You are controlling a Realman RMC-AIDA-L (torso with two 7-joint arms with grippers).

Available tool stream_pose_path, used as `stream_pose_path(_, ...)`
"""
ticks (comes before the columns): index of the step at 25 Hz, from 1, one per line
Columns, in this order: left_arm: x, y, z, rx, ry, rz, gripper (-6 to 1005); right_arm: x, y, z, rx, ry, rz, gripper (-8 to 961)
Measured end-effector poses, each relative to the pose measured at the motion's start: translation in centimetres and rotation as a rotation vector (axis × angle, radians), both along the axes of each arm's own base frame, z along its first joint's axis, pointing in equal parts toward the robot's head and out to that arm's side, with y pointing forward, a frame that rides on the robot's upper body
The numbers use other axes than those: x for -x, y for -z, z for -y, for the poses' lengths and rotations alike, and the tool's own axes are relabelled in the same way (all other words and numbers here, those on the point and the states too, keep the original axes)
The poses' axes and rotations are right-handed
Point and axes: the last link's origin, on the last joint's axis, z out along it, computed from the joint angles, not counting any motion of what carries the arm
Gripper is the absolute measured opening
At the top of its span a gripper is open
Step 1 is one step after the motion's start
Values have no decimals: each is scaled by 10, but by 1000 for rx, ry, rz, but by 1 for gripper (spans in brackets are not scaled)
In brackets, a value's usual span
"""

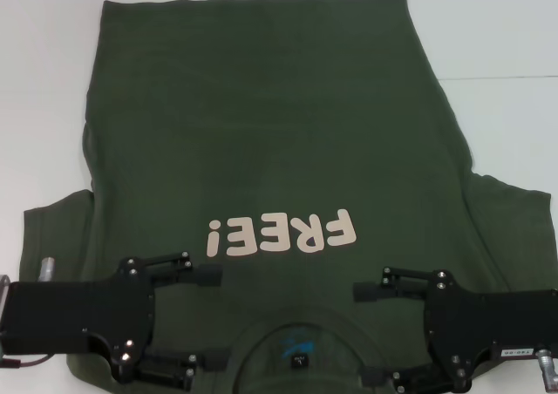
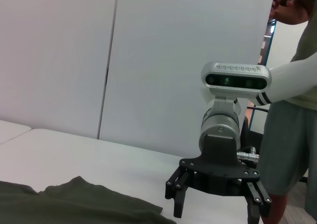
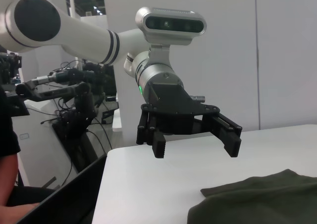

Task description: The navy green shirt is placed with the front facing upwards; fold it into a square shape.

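Navy green shirt [image 1: 270,150]: laid flat on the white table [image 1: 506,45], front up, collar nearest the robot, hem at the far edge. No fold made yet, by the look of it.

Nearest items:
- Collar [image 1: 301,346], with small blue neck label [image 1: 295,346], at the near edge between the two grippers.
- Left gripper [image 1: 205,320]: over the left shoulder region beside the collar. Fingers spread wide; nothing between them. The right wrist view shows it hanging above the table, clear of the cloth.
- Right gripper [image 1: 359,335]: over the right shoulder region, mirroring the left. Fingers parted, nothing held. The left wrist view shows it above the table surface.

Middle:
- Pale pink "FREE!" lettering [image 1: 281,233], just beyond the grippers, on the chest.
- Sleeves: left sleeve [image 1: 52,228] and right sleeve [image 1: 514,211] spread outward, both lying flat.

Far:
- Hem [image 1: 253,0], fairly straight, a slight slant.
- Bystander [image 2: 292,110], standing off the table behind the right arm.

Handling note (judgement): the step in hand appears to be the first grasp at the shoulders. Lower both grippers level and together, pinch both cloth layers at matching points either side of the collar, and lift evenly so the fold line stays straight. An uneven pinch would probably skew the fold; catching only the top layer would leave the back behind.
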Motion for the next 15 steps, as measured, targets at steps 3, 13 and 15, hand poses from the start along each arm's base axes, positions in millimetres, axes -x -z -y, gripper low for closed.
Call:
stream_pose_path(3,0,0,1,0,2,1,934,2,1,-2,3,-9,1,923)
stream_pose_path(13,1,-1,-1,-17,-7,4,934,6,1,-6,3,-28,4,921)
stream_pose_path(15,2,-2,-1,-24,-8,7,934,8,0,-8,0,-26,-3,920)
